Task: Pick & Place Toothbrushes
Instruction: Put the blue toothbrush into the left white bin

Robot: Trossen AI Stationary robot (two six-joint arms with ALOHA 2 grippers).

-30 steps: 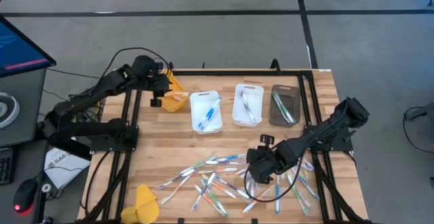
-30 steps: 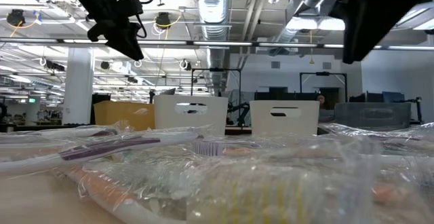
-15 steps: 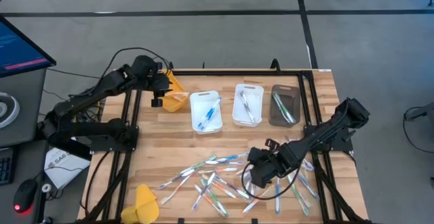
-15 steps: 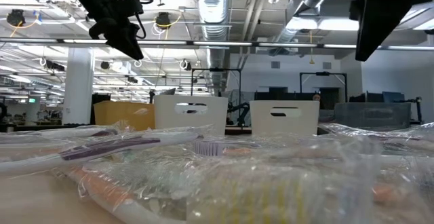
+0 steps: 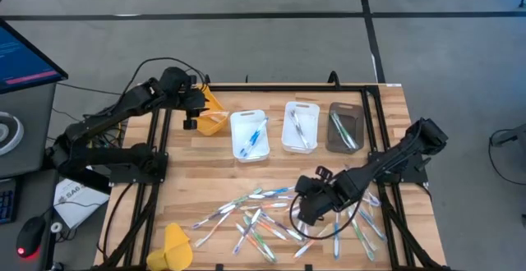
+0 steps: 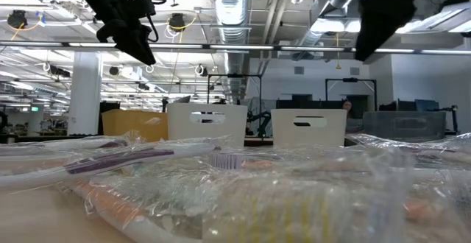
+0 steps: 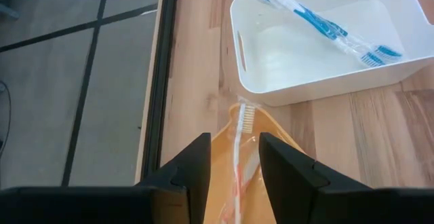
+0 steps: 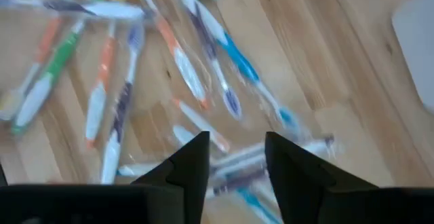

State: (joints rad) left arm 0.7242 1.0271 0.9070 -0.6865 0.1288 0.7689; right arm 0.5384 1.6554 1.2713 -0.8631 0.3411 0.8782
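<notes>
Several wrapped toothbrushes (image 5: 263,218) lie loose on the wooden table near its front edge; the right wrist view shows them close up (image 8: 203,54). My right gripper (image 5: 307,208) (image 8: 236,161) hovers open over the right part of this pile, with nothing between its fingers. At the far left my left gripper (image 5: 196,117) (image 7: 234,157) stands open above a yellow tray (image 7: 274,146). An orange-accented toothbrush (image 7: 239,139) lies in that tray, below the gap between the fingers and apart from them.
Behind the pile stand a white tray (image 5: 236,144) with a blue toothbrush (image 7: 319,22), a second white tray (image 5: 287,140) and a dark tray (image 5: 333,140), each holding toothbrushes. A second yellow tray (image 5: 175,246) sits at the front left. Black frame rails run along both table sides.
My right gripper has rolled about its own axis above the toothbrush pile and shifted slightly toward the table's left. The toothbrushes lie as before.
</notes>
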